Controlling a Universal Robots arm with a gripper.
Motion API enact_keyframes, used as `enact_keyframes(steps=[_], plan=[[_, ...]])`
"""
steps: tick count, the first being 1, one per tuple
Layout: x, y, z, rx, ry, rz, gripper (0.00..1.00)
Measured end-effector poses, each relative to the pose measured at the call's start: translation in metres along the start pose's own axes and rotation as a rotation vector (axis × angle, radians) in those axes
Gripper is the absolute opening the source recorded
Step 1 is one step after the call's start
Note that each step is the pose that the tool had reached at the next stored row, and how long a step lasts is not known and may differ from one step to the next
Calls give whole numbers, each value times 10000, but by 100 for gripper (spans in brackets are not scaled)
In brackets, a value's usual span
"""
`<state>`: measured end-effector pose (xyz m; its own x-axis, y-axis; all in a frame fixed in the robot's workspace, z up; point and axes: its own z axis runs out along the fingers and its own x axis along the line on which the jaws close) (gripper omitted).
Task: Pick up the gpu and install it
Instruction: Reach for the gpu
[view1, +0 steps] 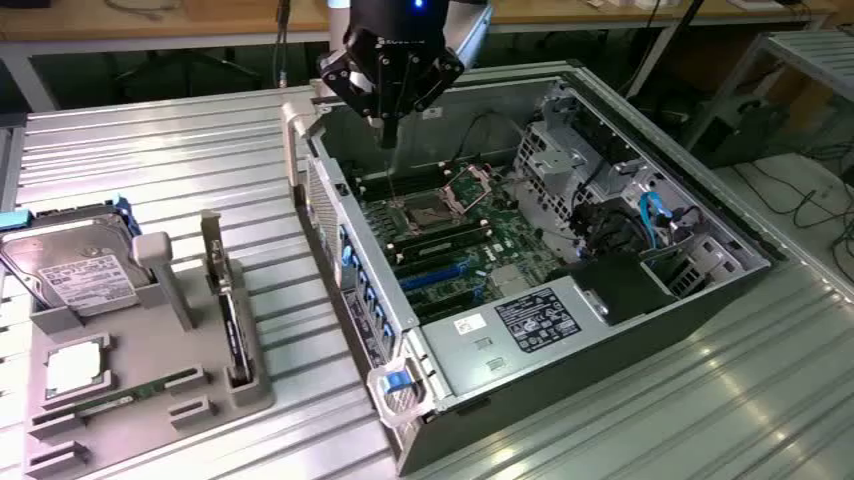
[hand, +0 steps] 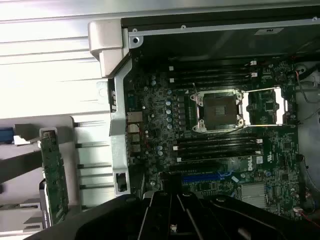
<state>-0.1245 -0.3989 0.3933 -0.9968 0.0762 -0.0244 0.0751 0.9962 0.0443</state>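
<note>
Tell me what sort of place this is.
Probably a robotics lab bench for computer assembly: an open computer case lies on a metal table, a gray tray beside it holds a hard drive and the gpu, and the gripper hangs over the case.

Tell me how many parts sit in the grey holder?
4: hard drive at the far end, square chip nearer the camera, memory stick beside the chip, gpu upright on the side nearest the computer case.
</note>
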Motion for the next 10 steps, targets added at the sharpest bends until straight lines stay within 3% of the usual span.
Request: enact_keyframes(steps=[10], plan=[[139, -12, -4, 0, 0, -1, 11]])
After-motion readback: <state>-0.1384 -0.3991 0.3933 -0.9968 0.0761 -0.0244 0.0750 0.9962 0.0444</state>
